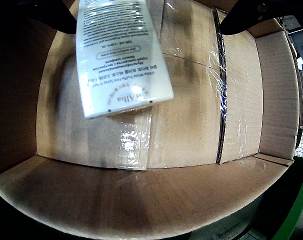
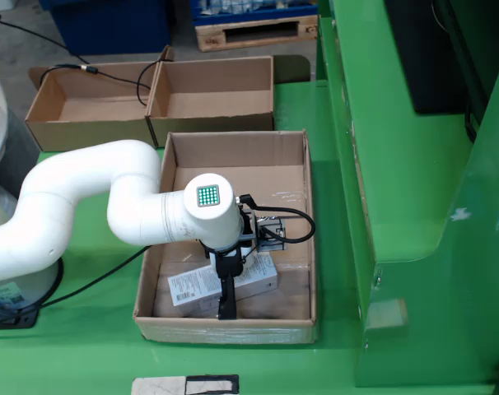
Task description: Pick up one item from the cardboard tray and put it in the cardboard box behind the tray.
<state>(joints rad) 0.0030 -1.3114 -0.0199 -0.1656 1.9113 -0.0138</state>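
While the white printed carton lies between my open fingers in the brown cardboard tray, not yet clamped, I judge the pick not done and the carry not yet begun. Next I must close my fingers on the pack, lift clear of the tray wall and reach the open cardboard box beyond it. Upside-down print reads "d'Alba"; the rest is too small.

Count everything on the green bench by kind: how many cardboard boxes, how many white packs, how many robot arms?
Cardboard boxes: 3
White packs: 1
Robot arms: 1
Total: 5
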